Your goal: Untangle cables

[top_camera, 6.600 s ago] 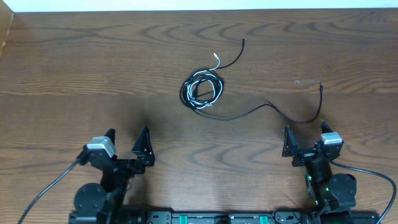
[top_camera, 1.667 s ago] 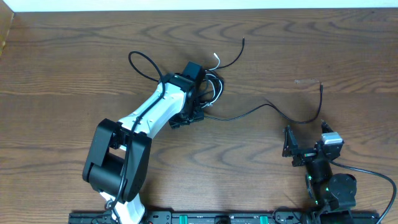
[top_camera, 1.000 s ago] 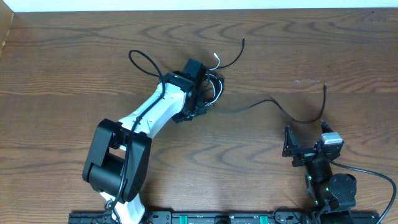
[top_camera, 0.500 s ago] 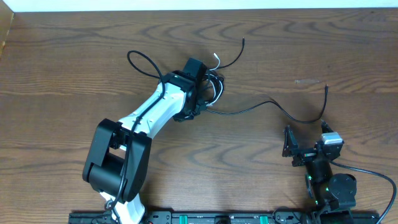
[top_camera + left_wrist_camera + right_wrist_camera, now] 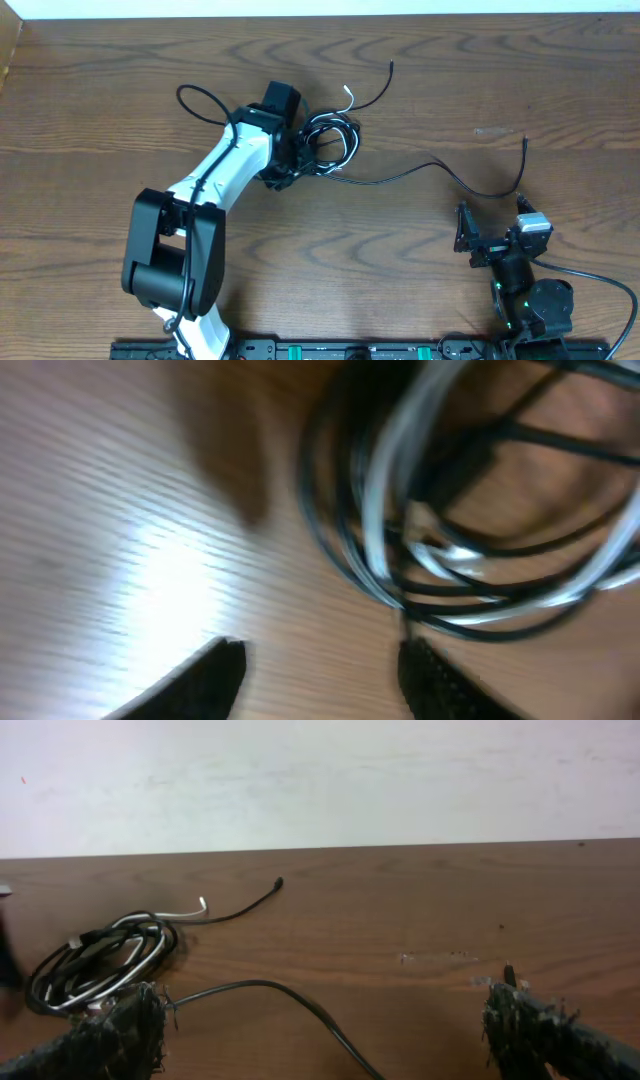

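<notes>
— What do we make of the surface (image 5: 100,100)?
— We see dark brown wood grain, with a coil of cables (image 5: 350,143) lying on it toward the far side.
— And to the right of it?
— We find one black cable (image 5: 482,194) running off in a wave, its end near a pale smear (image 5: 493,131).

Overhead feed is bright, evenly lit and sharp across the counter (image 5: 100,100), with only a soft shadow beside the left arm (image 5: 215,175). My left wrist feed is badly blurred: cables (image 5: 440,550) smear into streaks, the left end effector (image 5: 320,675) is soft, and a glare patch blows out the wood at left. Right wrist feed is crisp far off, right end effector (image 5: 325,1030) fuzzy up close, wall (image 5: 320,770) bright.
</notes>
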`<state>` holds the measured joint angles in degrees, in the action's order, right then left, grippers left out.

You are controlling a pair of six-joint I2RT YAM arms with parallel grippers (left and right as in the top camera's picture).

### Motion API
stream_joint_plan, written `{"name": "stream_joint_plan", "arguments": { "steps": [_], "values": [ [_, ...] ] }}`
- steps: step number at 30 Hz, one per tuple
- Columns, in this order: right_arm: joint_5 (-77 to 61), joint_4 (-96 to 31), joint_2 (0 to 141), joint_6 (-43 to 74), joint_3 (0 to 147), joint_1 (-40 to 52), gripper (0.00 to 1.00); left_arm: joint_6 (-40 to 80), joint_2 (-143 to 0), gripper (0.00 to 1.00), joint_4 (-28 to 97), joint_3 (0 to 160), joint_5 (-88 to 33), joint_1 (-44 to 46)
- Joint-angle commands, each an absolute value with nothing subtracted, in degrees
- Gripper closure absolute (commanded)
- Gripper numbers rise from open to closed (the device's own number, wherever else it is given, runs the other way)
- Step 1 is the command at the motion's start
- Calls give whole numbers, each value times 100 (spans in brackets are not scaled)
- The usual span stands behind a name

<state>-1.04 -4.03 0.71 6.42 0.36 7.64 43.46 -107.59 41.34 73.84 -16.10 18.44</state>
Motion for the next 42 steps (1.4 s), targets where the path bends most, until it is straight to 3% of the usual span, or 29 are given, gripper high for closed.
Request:
{"name": "stream_joint_plan", "arguments": {
  "steps": [1,8,17,21,24,38,42],
  "values": [
    [-56,-432,45,569,30,749,1,4340,-10783,40,4049,7533,-1979,2056],
    [-56,-432,45,569,30,749,1,5033,-10792,40,3968,7356,-1098,2536],
    [-56,-432,45,569,30,749,1,5026,-10901,41,3830,7220,-799,2965],
    [-56,-432,45,569,32,749,1,5024,-10951,65,3833,7220,-779,3037],
    [-56,-432,45,569,32,749,1,5000,-10958,92,3854,7220,-788,3041],
    [-56,-432,45,569,30,749,1,4637,-9214,91,4123,7275,-834,2412],
    [-56,-432,45,569,30,751,1,4637,-9113,59,4128,7262,-825,2512]
  ]
}}
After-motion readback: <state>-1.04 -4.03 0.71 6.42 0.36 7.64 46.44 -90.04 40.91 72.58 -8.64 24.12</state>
